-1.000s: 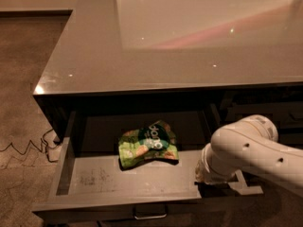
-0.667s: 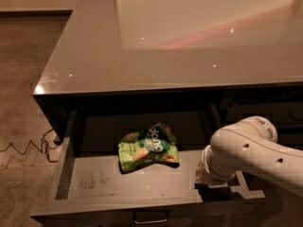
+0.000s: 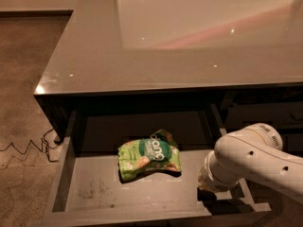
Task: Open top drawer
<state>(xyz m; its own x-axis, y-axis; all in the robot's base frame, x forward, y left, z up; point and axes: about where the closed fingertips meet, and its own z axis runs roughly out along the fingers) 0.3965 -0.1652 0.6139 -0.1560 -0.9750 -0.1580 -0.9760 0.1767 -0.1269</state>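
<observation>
A: Where's the tool?

B: Tool [image 3: 214, 193] is low at the top drawer's [image 3: 156, 195] front corner, by the side wall, under the white arm [image 3: 255, 160]. Open or closed? Can't tell, the wrist hides it.

A: Anything changed vs. a sec ago?

B: Yep. The drawer has slid out a bit more, and the handle has dropped out of view at the bottom. More scuffed grey drawer bottom shows btwn the tool and the table [image 3: 156, 56] edge behind it.

A: Contents?

B: A green snack bag [image 3: 149, 157], beside the tool toward the drawer's middle, not touching it.

A: Task status?

B: Nearly done, imo. The drawer's well out from under the table. Prob. just finish the pull, then back off w/o bumping the bag.
</observation>
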